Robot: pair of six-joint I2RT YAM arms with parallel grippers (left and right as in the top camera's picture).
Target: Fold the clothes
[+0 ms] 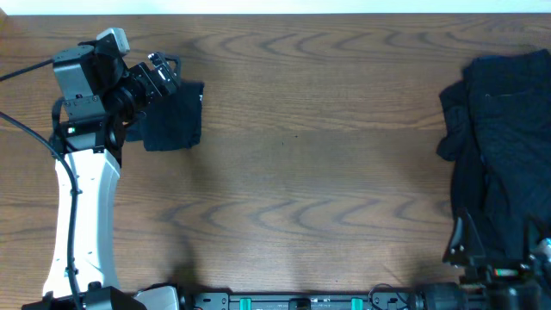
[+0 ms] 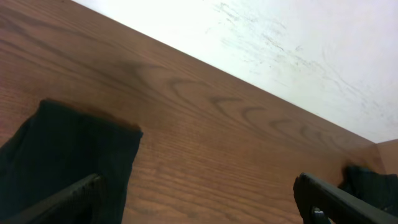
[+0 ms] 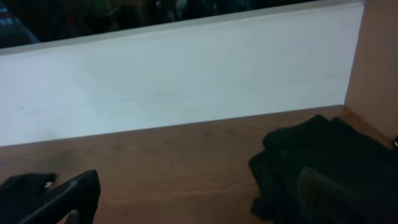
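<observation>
A small folded dark cloth [image 1: 175, 119] lies at the table's far left; in the left wrist view this folded cloth [image 2: 62, 155] sits under my left finger. My left gripper [image 1: 176, 84] hovers at its upper edge, open, with nothing between the fingers [image 2: 74, 200]; bare wood fills the gap of the left gripper [image 2: 199, 208]. A rumpled pile of dark clothes [image 1: 504, 138] covers the right edge. My right gripper [image 1: 498, 248] stands open at the pile's near end. In the right wrist view the pile [image 3: 323, 155] lies behind the right finger, and the right gripper [image 3: 199, 199] holds nothing.
The brown wooden table [image 1: 327, 172] stretches between the two cloth heaps. A white wall [image 3: 186, 81] runs along the far edge. The left arm's white link [image 1: 82, 215] and cable stand at the left side. Arm bases [image 1: 301, 301] line the near edge.
</observation>
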